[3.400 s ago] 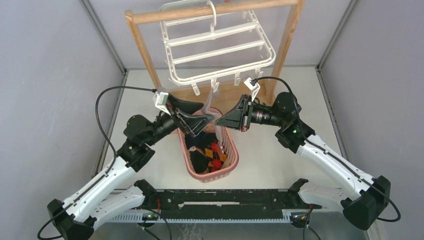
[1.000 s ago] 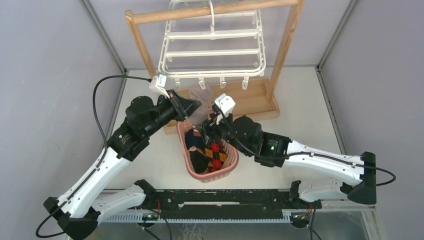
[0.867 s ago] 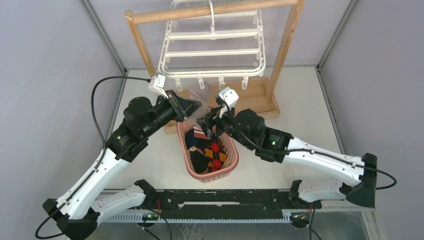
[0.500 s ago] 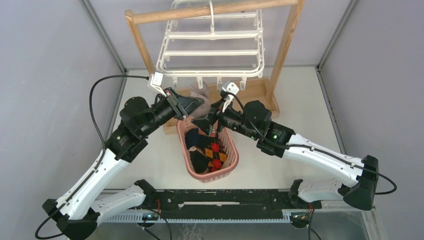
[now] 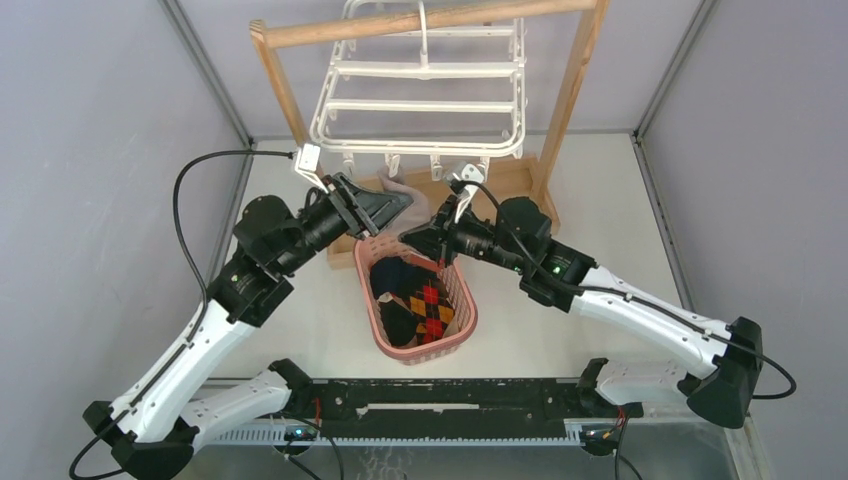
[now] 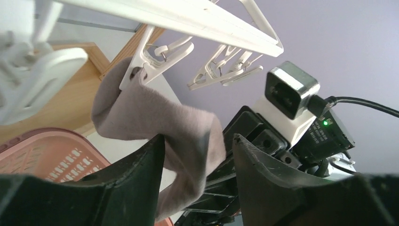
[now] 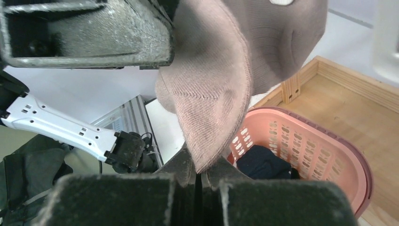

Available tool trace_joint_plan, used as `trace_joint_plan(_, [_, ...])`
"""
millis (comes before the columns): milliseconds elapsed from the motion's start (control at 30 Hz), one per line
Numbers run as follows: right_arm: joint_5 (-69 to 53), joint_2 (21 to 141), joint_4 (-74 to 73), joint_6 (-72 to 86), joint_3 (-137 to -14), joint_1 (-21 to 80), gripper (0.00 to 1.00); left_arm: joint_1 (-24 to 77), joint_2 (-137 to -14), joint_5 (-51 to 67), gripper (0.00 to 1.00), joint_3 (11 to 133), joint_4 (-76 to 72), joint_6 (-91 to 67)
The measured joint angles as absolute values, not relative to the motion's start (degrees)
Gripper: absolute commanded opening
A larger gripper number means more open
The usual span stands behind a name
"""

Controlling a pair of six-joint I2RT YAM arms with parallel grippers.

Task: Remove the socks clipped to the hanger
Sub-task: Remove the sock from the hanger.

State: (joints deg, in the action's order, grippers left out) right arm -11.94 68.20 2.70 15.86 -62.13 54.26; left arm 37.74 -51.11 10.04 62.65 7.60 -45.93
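Observation:
A taupe-grey sock [image 6: 155, 110] hangs from a clip [image 6: 157, 59] on the white hanger [image 5: 420, 70], above the far rim of the pink basket. It also shows in the top view [image 5: 401, 186]. My left gripper [image 6: 198, 137] is open, its two fingers either side of the hanging sock, just below the clip; it also shows in the top view [image 5: 398, 205]. My right gripper [image 7: 200, 173] is shut on the sock's lower edge [image 7: 221, 94], pinched between the fingertips. From above it [image 5: 413, 238] sits below the sock, facing the left gripper.
The hanger hangs by its hook from a wooden rack [image 5: 400, 22] with a wooden base [image 5: 505, 190]. Its other clips [image 6: 226, 70] hang empty. The pink basket [image 5: 466, 300] below holds a red-yellow argyle sock [image 5: 431, 306] and black socks [image 5: 395, 280].
My right gripper has moved down slightly and is shut on the sock's lower edge. My left gripper has moved up closer to the clip. The hanger has swung slightly.

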Motion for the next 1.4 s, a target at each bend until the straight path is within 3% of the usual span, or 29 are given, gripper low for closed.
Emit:
trace_joint_plan(200, [-15.2,65.3,2.2,16.0,-62.1,52.6,0.00,37.7,-49.6,8.1,0.67,62.7,10.1,-44.0])
trace_joint_plan(600, [-18.3,62.4,-1.3,16.0,-62.1,51.4,0.00,37.7,-51.7,4.1,0.68,64.2,14.4,-39.4])
trace_joint_plan(1000, [-18.8,60.2,-4.6,15.9,-62.1,51.3,0.00,37.7,-52.1,3.1,0.79,68.7,14.0,-36.6])
trace_joint_plan(1400, [-19.0,58.6,-5.0,16.0,-61.4,51.1,0.00,37.7,-55.4,2.2,0.77,70.2,13.7,-35.0])
